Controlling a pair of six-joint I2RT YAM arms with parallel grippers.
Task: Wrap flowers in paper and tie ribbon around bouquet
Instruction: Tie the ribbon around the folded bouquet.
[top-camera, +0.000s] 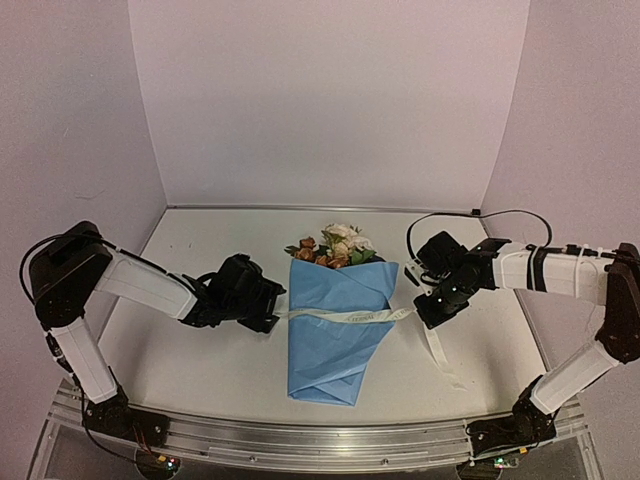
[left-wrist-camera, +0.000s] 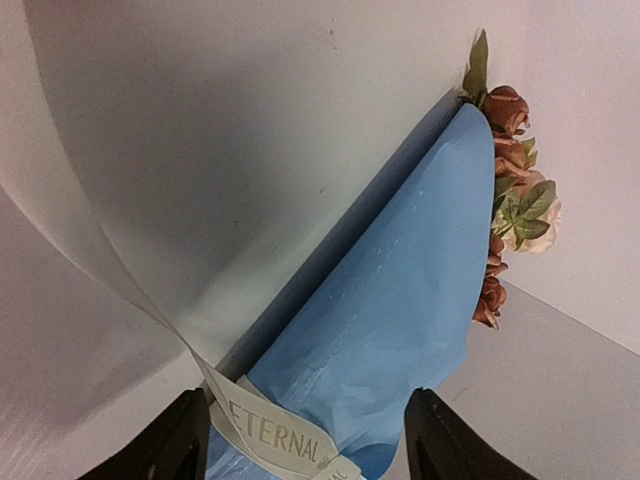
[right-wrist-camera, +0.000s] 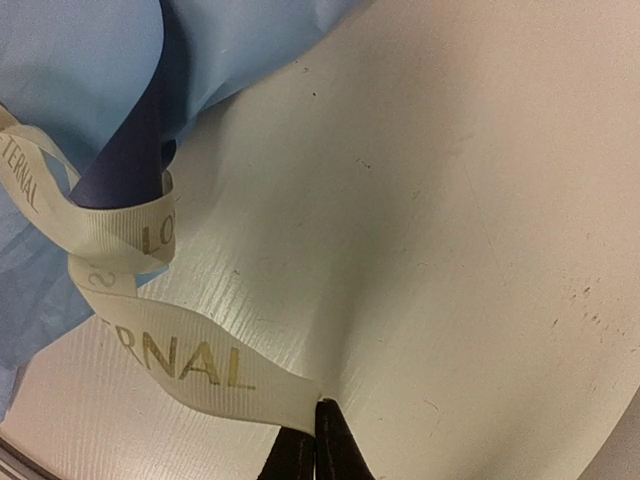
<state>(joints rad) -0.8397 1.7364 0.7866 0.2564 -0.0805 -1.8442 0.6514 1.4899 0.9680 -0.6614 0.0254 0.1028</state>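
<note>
The bouquet lies on the table, blooms at its far end, ribbon across its middle. The right claw is clamped on the ribbon beside it. The left claw stands apart at its left edge.

Left arm and right arm reach inward, left fingers spread wide, right fingers pinched together.

Cannot see stems of flowers inside paper; cannot follow ribbon under paper or past frame edge.
</note>
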